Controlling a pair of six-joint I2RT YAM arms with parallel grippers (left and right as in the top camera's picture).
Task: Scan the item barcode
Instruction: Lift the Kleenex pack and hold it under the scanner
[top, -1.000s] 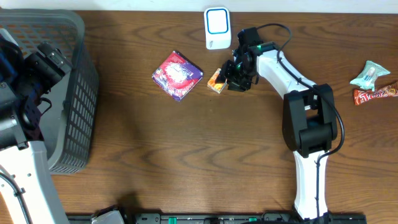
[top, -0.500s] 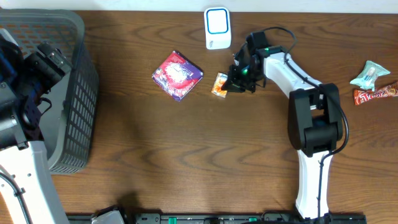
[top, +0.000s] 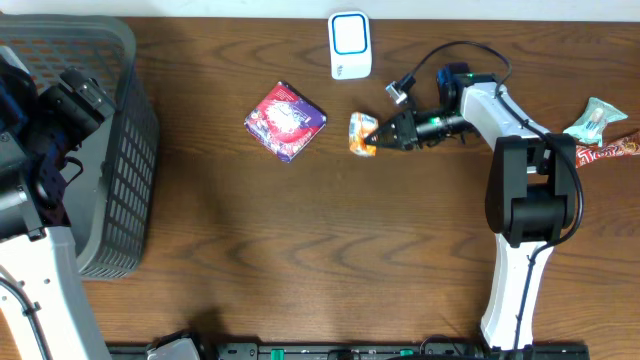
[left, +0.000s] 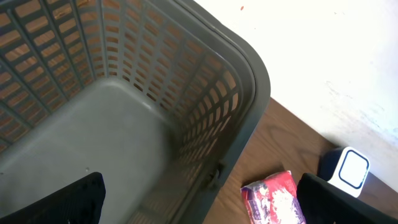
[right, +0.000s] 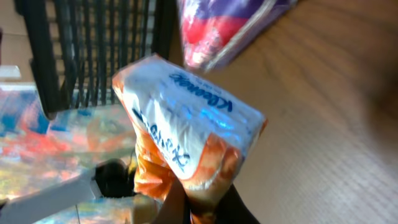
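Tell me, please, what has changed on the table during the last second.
The right gripper closed on the small orange and white tissue packet and carried it slightly to the right, as its arm swung round toward the right. The left gripper stayed open above the grey plastic basket; the red and purple pouch and the white scanner did not move.

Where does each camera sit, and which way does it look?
Overhead: above the table, looking down; left arm and right arm show.
Left wrist: over the basket, looking down into it; own open fingers at the edges.
Right wrist: behind the right end effector, facing the basket; it pinches a tissue pack.
Shared: the red pouch appears in all three.
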